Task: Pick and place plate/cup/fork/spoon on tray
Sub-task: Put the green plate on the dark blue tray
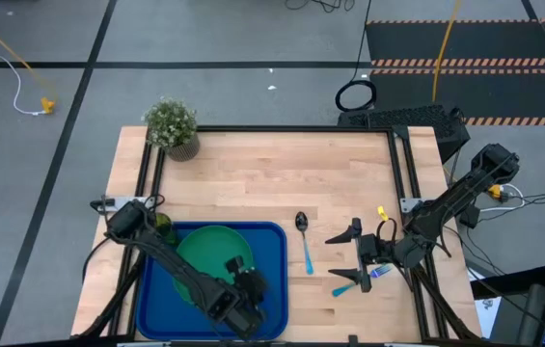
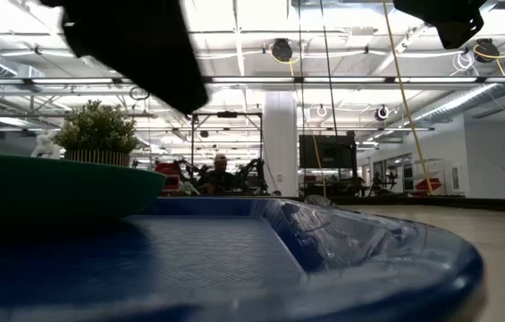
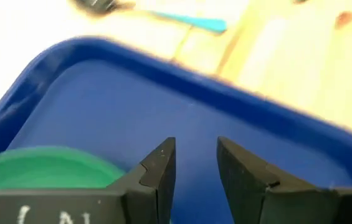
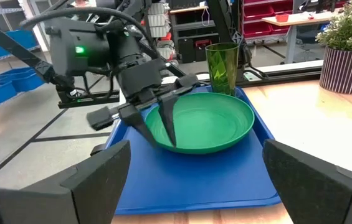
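Note:
The dark-blue tray (image 1: 270, 289) lies at the table's near left. The green plate (image 1: 204, 253) rests flat on its floor, and the olive-green cup (image 4: 222, 65) stands upright in its far left corner. My left gripper (image 3: 196, 155) is open and empty, low over the tray floor at the plate's right rim. The spoon (image 1: 303, 241) lies on the wood just right of the tray, its silver bowl toward the far edge. The light-blue fork (image 1: 341, 287) lies farther right. My right gripper (image 1: 333, 258) is wide open above the wood, with the fork beside its near finger.
A small potted plant (image 1: 171, 125) stands at the table's far left corner. A small blue-and-white object (image 1: 380, 273) lies under the right arm. Bare wood spans the table's far half. Black rails (image 1: 393, 164) run along the table's edges.

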You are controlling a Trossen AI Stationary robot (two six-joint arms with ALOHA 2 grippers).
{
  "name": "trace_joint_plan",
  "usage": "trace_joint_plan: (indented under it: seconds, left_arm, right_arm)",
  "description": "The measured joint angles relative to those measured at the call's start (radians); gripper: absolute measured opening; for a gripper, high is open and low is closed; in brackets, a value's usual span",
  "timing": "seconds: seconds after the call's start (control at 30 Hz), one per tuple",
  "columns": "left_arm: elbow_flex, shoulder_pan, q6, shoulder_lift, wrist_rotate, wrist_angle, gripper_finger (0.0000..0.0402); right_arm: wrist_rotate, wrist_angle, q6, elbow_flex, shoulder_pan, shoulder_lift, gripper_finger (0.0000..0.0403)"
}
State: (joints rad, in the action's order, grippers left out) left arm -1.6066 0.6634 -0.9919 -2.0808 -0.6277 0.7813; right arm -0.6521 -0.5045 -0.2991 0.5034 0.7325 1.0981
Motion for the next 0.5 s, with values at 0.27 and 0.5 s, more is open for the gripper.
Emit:
trace_joint_plan:
  seconds: [0.27, 0.5]
  left_arm:
    - [0.001, -0.059, 0.127, -0.039, 0.007, -0.002, 0.012]
    - [-0.001, -0.127, 0.11, -0.054, 0.074, 0.019, 0.012]
  right_arm:
    - [0.0, -0.014, -0.007, 0.0, 0.0, 0.0, 0.0357]
    - [0.0, -0.023, -0.01, 0.0, 0.0, 0.0, 0.0357]
